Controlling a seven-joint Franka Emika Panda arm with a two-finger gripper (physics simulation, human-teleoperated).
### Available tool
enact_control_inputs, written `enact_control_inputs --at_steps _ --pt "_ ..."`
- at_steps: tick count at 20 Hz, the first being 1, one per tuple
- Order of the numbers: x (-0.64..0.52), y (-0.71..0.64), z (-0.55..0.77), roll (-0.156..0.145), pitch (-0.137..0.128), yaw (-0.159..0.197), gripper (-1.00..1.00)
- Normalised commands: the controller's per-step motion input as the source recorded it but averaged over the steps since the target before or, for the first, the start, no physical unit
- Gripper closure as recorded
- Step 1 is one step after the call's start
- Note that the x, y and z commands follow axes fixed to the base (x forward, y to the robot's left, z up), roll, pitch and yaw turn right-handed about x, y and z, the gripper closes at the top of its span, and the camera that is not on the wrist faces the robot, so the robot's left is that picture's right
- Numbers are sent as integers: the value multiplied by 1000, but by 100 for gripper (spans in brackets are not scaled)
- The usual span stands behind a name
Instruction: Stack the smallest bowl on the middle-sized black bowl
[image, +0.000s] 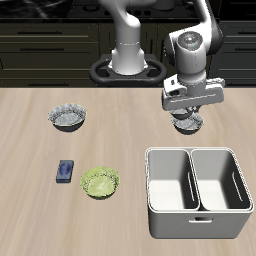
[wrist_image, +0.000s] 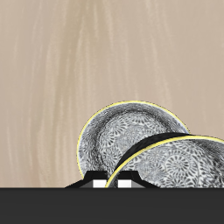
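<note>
My gripper (image: 187, 111) is at the table's back, beside the white bin's far edge. In the wrist view the gripper (wrist_image: 111, 183) is shut on the rim of the smallest bowl (wrist_image: 185, 171), black with a speckled rim. It holds that bowl just above and partly over the middle-sized black bowl (wrist_image: 118, 136), which sits on the table. In the exterior view the two bowls show as two distinct shapes under the gripper: the smallest bowl (image: 187, 119) is on top, the middle-sized bowl (image: 189, 128) below. I cannot tell whether they touch.
The widest speckled-rim bowl (image: 68, 118) sits far across the table. A green leafy dish (image: 100, 182) and a small blue object (image: 66, 171) lie nearer the front edge. A white two-compartment bin (image: 198, 190) stands just in front of the gripper.
</note>
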Motion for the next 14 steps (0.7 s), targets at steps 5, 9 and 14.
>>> enact_control_inputs --at_steps 5,9,14 --pt "6 179 -182 26 29 29 100" --pt "-23 25 -295 11 52 17 100" --pt "22 -116 -238 -30 44 16 -100"
